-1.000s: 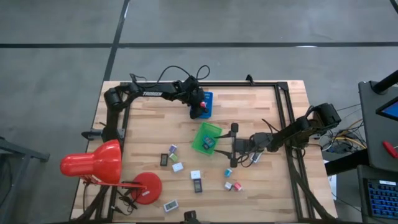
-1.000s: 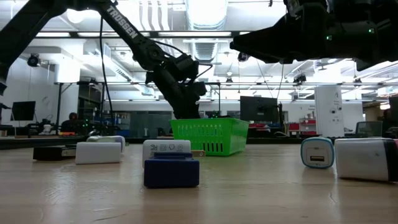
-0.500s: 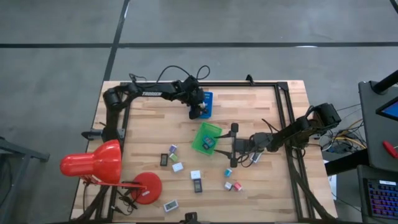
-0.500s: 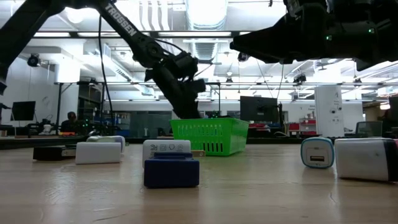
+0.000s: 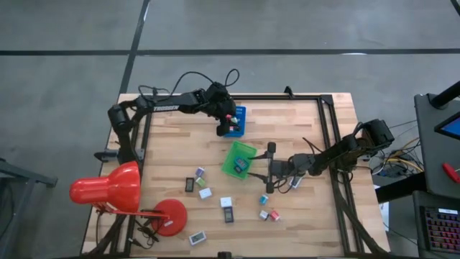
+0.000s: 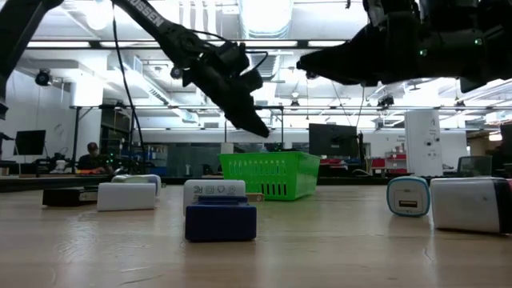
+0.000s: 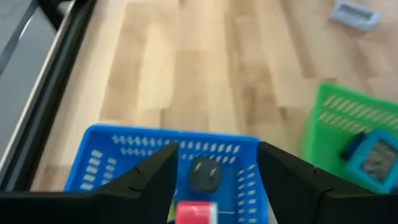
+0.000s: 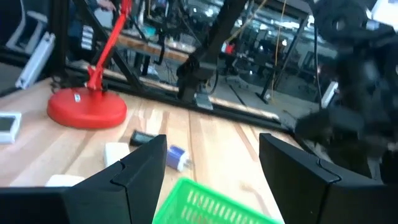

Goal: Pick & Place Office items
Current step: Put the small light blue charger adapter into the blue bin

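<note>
While its fingers stand parted and grasp nothing, the left gripper [image 5: 224, 128] hangs just above the blue tray [image 5: 238, 121] at the far edge of the table [image 5: 302, 129]. Directly under the spread fingers, the left wrist view shows two pieces lying in that tray: a dark round-faced piece [image 7: 204, 175] and a pink-red piece [image 7: 195, 212] beside it. By the look of it, the drop into this tray is done.

Just outward from that gripper, toward the table's middle, sits the green tray [image 5: 235, 157], with a teal piece [image 7: 375, 159] and a dark one inside. Beside it, on the side away from the left gripper, the right gripper [image 5: 267, 167] hovers released, holding nothing.

Farther out, toward the near edge, most of the office items lie loose on the wood: a small cluster [image 5: 198, 181] beyond the green tray, a white cube [image 5: 226, 202] and a dark flat piece [image 5: 228, 214] past it, three small cubes [image 5: 268, 211] near the right gripper, and one flat piece [image 5: 197, 237] at the near edge by the red desk lamp [image 5: 108, 188].

The sorting looks under halfway: a few pieces are binned, roughly ten remain.
</note>
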`<action>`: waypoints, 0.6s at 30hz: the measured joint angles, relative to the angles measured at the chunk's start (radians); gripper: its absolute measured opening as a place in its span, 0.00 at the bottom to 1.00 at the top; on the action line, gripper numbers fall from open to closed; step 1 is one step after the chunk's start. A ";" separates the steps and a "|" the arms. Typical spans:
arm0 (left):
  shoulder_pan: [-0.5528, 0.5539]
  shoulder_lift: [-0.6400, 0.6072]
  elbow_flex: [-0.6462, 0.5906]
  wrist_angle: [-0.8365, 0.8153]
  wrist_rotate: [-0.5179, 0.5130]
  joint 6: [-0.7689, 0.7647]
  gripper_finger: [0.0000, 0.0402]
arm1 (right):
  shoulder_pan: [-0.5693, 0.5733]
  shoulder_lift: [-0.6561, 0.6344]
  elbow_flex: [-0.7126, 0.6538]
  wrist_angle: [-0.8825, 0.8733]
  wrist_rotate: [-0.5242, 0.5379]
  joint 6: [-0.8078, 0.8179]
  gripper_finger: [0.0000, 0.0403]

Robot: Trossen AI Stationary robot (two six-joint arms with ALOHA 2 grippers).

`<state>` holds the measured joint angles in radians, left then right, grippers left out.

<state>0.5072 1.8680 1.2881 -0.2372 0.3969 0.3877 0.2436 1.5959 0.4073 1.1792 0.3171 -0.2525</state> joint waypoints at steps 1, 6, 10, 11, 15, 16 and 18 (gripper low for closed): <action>-0.004 -0.002 0.000 0.002 0.010 0.004 0.56 | -0.001 0.000 0.000 -0.007 0.000 0.006 0.61; -0.030 -0.006 -0.019 0.025 0.034 0.039 0.56 | -0.002 0.000 0.000 -0.029 0.000 0.024 0.61; -0.050 -0.041 -0.089 0.135 0.034 0.043 0.56 | -0.002 0.000 0.000 -0.032 0.000 0.025 0.61; -0.054 -0.055 -0.116 0.170 0.034 0.040 0.56 | -0.002 0.000 0.000 -0.035 0.000 0.025 0.61; -0.065 -0.139 -0.259 0.351 0.034 -0.002 0.56 | -0.002 0.000 -0.001 -0.047 0.000 0.033 0.61; -0.068 -0.166 -0.301 0.405 0.034 -0.019 0.56 | -0.002 0.000 -0.001 -0.047 0.000 0.034 0.61; -0.074 -0.222 -0.388 0.515 0.034 -0.056 0.56 | -0.002 0.000 -0.001 -0.048 0.000 0.035 0.61</action>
<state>0.4330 1.6462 0.9002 0.2780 0.4309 0.3320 0.2413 1.5963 0.4065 1.1309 0.3168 -0.2173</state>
